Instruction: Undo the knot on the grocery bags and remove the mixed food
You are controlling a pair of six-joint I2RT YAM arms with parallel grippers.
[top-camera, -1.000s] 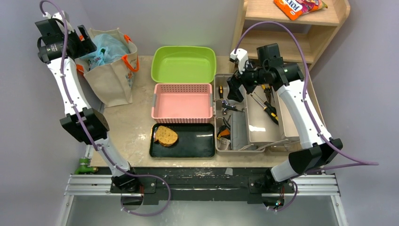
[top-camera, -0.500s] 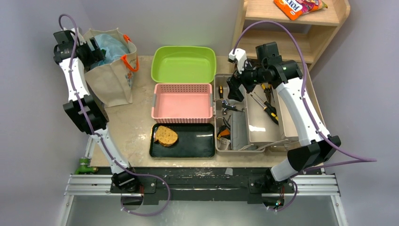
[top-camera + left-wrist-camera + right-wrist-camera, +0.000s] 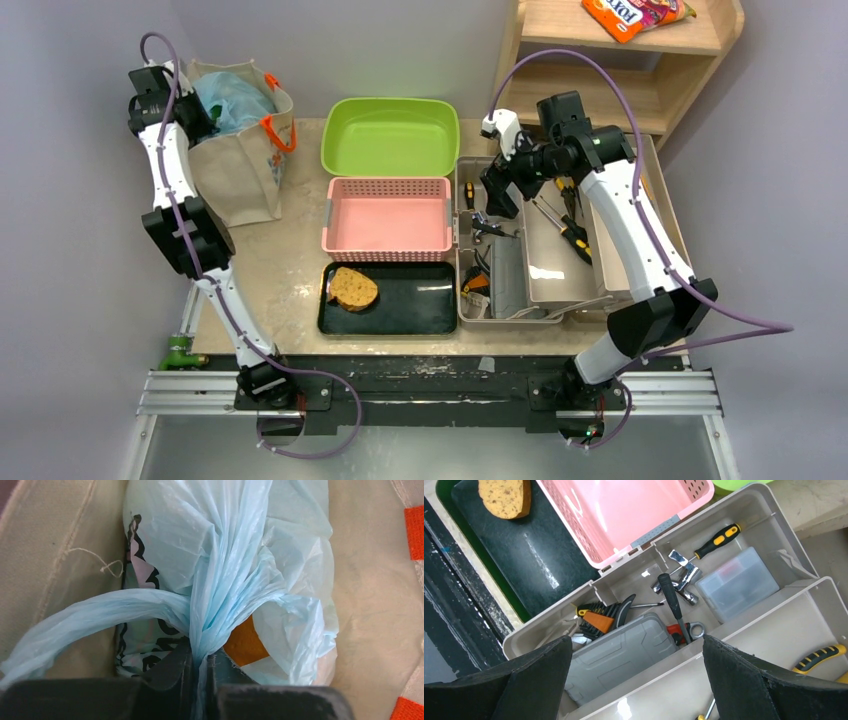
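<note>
Left wrist view: left fingers [image 3: 172, 672] are pinched narrow on the twisted plastic at the knot [image 3: 205, 635] of the blue plastic bag [image 3: 280, 545], which sits inside the canvas tote [image 3: 370, 590]. The knot is not yet undone and no food is out, though an orange shape [image 3: 245, 642] shows through. Right fingers [image 3: 749, 680] hang wide over the toolbox [image 3: 774, 525]. The pink basket [image 3: 387, 183] holds nothing.

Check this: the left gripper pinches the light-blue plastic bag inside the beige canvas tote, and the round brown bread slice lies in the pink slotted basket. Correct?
No: the round brown bread slice lies on the black tray, not in the pink slotted basket, as the top external view shows.
</note>
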